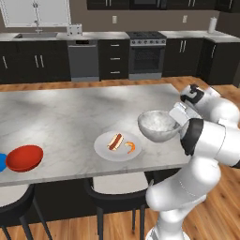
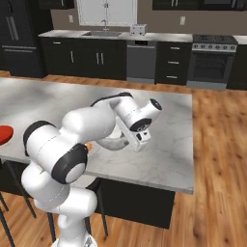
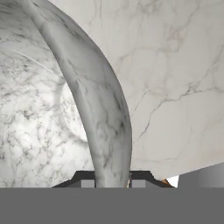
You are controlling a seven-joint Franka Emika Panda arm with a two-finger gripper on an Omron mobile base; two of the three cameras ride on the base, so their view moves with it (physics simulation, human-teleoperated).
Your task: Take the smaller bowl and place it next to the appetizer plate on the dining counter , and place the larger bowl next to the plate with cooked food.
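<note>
Two dark fingertips of the gripper pinch the rim of the larger bowl, one inside, one outside. Round, with no long axis, its mouth faces up. Deep grey-white marble, it hangs above the dining counter, just beside the plate with cooked food.

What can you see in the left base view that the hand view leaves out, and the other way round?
Left base view alone: the red bowl at the counter's left end, the white plate with a hot dog, black stools and the oven behind.

Hand view alone: the pincer shut on the marbled bowl's rim, one fingertip on each side of the wall.

Both: the marbled bowl and the marble counter below it.
</note>
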